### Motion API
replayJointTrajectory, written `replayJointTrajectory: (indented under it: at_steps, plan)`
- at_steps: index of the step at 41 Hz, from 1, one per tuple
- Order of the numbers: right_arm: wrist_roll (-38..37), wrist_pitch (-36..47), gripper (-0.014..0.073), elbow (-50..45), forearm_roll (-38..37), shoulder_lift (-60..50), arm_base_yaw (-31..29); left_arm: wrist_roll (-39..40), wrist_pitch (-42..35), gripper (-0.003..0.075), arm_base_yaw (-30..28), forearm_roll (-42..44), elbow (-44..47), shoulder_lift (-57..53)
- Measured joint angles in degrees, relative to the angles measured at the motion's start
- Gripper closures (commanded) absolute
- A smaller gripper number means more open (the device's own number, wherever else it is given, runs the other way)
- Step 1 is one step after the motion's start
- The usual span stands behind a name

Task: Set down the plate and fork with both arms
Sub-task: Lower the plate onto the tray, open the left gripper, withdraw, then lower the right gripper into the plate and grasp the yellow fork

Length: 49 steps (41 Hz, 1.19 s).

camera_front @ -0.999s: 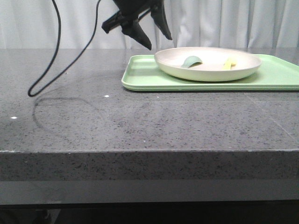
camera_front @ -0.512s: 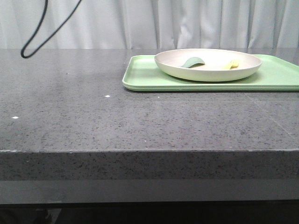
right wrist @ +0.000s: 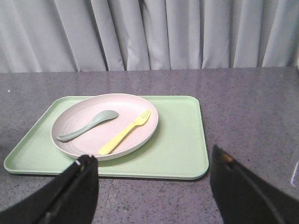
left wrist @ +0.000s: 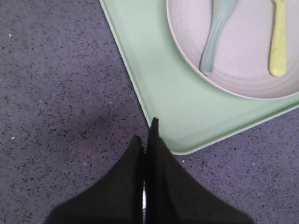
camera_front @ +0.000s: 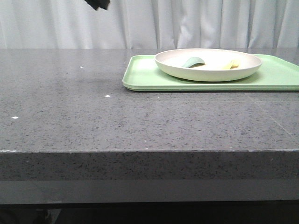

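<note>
The cream-white plate (camera_front: 208, 64) sits on the light-green tray (camera_front: 280, 74) at the back right of the table. The pale yellow fork (camera_front: 230, 64) lies in the plate beside a grey-green spoon (camera_front: 192, 61). The plate (right wrist: 105, 125), fork (right wrist: 124, 133) and spoon (right wrist: 87, 125) also show in the right wrist view, and the plate (left wrist: 243, 70) and fork (left wrist: 279, 42) in the left wrist view. My left gripper (left wrist: 146, 133) is shut and empty, high above the tray's corner. My right gripper (right wrist: 152, 170) is open and empty, short of the tray's near edge.
The dark speckled stone table (camera_front: 117, 116) spreads in front and to the left of the tray. A white curtain (camera_front: 187, 23) hangs behind. A dark piece of the left arm (camera_front: 97, 3) shows at the top edge of the front view.
The left arm and its cable have risen out of the front view; only a dark bit stays at the top edge. Plate, fork and tray have not moved.
</note>
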<state>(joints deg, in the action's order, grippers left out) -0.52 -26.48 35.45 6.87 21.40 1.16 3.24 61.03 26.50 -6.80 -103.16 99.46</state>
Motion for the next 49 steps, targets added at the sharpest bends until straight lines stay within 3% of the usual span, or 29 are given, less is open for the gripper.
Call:
replayJointTrajectory:
  at_steps: [24,36,49]
  plan:
    - [0.0,2.6,0.0062,0.2,0.0,5.3,0.0,-0.2,-42.8,0.0738,-0.6,2.4,59.9,-47.7]
    - [0.0,2.9,0.0062,6.7,0.0,20.9,1.4,-0.2,-45.7,0.0738,-0.7,2.5,73.4,-71.8]
    - [0.0,0.6,0.0062,20.8,3.4,42.1,13.0,-0.3,-45.7,0.0738,-0.7,2.5,76.4,-86.2]
